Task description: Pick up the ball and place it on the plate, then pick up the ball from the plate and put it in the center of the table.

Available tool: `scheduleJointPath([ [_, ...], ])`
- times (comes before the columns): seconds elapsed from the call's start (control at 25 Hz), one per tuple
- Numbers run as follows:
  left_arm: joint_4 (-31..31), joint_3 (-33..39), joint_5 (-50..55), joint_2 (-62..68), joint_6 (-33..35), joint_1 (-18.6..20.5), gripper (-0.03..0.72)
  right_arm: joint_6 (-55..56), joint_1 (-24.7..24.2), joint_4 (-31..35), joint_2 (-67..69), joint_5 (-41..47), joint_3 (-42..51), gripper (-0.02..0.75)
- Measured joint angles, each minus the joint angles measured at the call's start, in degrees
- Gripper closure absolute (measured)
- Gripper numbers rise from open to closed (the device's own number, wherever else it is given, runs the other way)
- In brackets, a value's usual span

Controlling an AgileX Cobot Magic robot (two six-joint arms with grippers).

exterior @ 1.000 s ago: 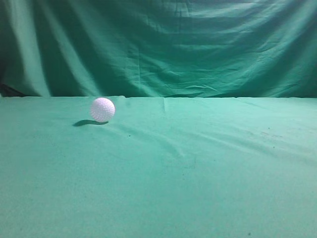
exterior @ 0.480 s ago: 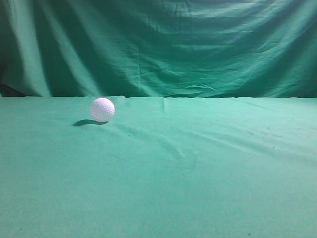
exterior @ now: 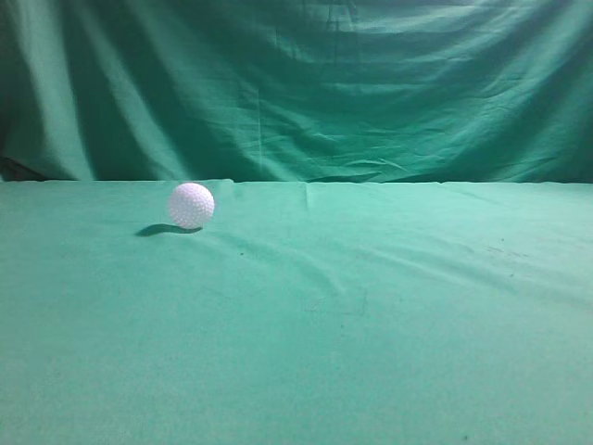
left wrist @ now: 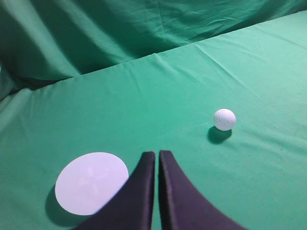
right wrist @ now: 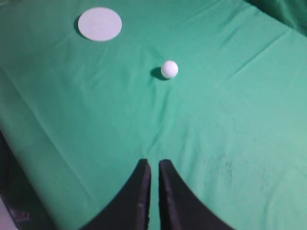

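Note:
The small white dimpled ball (exterior: 191,205) rests on the light green table (exterior: 371,324), left of middle and toward the far edge. It also shows in the left wrist view (left wrist: 224,119) and the right wrist view (right wrist: 169,69). A flat white round plate (left wrist: 91,182) lies on the cloth left of the left gripper; it shows far off in the right wrist view (right wrist: 100,24). My left gripper (left wrist: 157,154) is shut and empty, well short of the ball. My right gripper (right wrist: 154,163) is shut and empty, far from the ball. Neither gripper shows in the exterior view.
A darker green draped curtain (exterior: 306,83) hangs behind the table. The table's edge drops off at the lower left of the right wrist view (right wrist: 19,182). The cloth has shallow wrinkles (exterior: 306,269).

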Motion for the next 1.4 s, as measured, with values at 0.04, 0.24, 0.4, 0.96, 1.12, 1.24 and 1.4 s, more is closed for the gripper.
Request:
scheduleJointPath([
  [0.04, 0.00, 0.00, 0.00, 0.00, 0.00, 0.00, 0.688, 0.00, 0.00, -0.12, -0.88, -1.74, 1.59, 0.682],
  [0.24, 0.00, 0.00, 0.00, 0.00, 0.00, 0.00, 0.688, -0.12, -5.66, -0.21, -4.63, -14.47, 10.17, 0.682],
  [0.4, 0.00, 0.00, 0.00, 0.00, 0.00, 0.00, 0.688, -0.12, -12.78, 0.18, -7.69, -21.32, 16.88, 0.682],
  [0.96, 0.00, 0.00, 0.00, 0.00, -0.11, 0.00, 0.688, -0.04, -41.54, 5.24, -31.57, -37.40, 48.60, 0.682],
  [1.12, 0.00, 0.00, 0.00, 0.00, -0.11, 0.00, 0.688, -0.04, -44.99, 5.36, -38.60, -39.47, 55.16, 0.682],
  [1.24, 0.00, 0.00, 0.00, 0.00, -0.11, 0.00, 0.688, -0.04, -45.11, 5.36, -38.84, -40.60, 58.50, 0.682],
  [1.4, 0.00, 0.00, 0.11, 0.00, -0.11, 0.00, 0.688, -0.04, -45.11, 5.47, -38.84, -40.67, 60.05, 0.682],
])
